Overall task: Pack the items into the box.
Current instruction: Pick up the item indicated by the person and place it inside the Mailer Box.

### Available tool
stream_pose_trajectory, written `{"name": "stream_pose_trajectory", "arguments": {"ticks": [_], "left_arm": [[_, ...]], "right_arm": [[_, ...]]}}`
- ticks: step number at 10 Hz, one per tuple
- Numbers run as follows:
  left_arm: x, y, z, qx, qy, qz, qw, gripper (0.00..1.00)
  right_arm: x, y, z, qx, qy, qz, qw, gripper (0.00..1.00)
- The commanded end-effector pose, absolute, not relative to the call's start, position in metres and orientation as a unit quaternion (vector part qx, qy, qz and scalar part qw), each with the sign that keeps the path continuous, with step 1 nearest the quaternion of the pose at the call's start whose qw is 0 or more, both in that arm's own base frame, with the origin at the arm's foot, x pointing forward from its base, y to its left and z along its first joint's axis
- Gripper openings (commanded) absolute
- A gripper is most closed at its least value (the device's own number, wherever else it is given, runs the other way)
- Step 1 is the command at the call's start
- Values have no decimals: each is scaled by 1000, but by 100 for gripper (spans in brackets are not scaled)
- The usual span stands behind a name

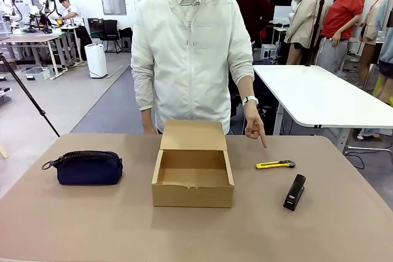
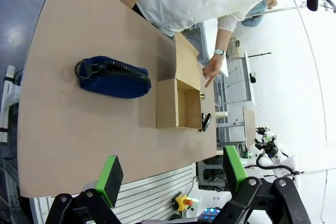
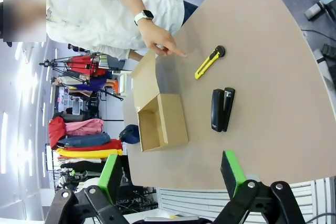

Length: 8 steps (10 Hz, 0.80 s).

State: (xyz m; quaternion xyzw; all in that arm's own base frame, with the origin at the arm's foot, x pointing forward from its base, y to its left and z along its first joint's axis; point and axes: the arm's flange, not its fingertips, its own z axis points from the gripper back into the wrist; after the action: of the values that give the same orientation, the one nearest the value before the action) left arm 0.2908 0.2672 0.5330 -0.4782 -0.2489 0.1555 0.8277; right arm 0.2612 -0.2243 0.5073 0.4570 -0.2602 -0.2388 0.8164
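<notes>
Front view: We see the box (image 1: 193,196) at the middle of the surface (image 1: 92,225), its lid flap folded back toward the person and nothing inside. The pouch (image 1: 89,168) lies well to its left and the stapler (image 1: 295,192) to its right, neither yet packed. The person's hand (image 1: 253,128) points down beside a yellow knife (image 1: 276,164), apparently singling something out.
Left wrist view: We look down from high above the surface. The left jaws stand wide apart and hold nothing. The pouch lies nearest this arm, so it is likely this arm's share of the job.
Right wrist view: The right jaws stand apart too, empty, over the surface's near edge. The stapler lies closest beneath them, with the box farther on, its mouth up and ready.
</notes>
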Motion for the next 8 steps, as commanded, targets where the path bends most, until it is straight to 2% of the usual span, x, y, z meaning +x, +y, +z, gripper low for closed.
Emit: {"name": "stream_pose_trajectory", "arguments": {"ticks": [1, 2, 3, 5, 7, 8], "left_arm": [[292, 269, 535, -487, -254, 150, 822, 100], [292, 269, 535, -487, -254, 150, 822, 100], [292, 269, 535, -487, -254, 150, 822, 100], [292, 269, 535, -487, -254, 150, 822, 100], [292, 269, 535, -487, -254, 150, 822, 100], [292, 269, 535, -487, -254, 150, 822, 100]], "right_arm": [[263, -226, 509, 465, -272, -228, 811, 100], [261, -224, 507, 457, -260, -239, 816, 100], [292, -195, 519, 401, -243, -204, 859, 100], [357, -132, 536, 319, -229, -105, 914, 100], [413, -52, 525, 140, -210, -17, 967, 100], [435, -18, 505, 94, -201, 25, 975, 100]]}}
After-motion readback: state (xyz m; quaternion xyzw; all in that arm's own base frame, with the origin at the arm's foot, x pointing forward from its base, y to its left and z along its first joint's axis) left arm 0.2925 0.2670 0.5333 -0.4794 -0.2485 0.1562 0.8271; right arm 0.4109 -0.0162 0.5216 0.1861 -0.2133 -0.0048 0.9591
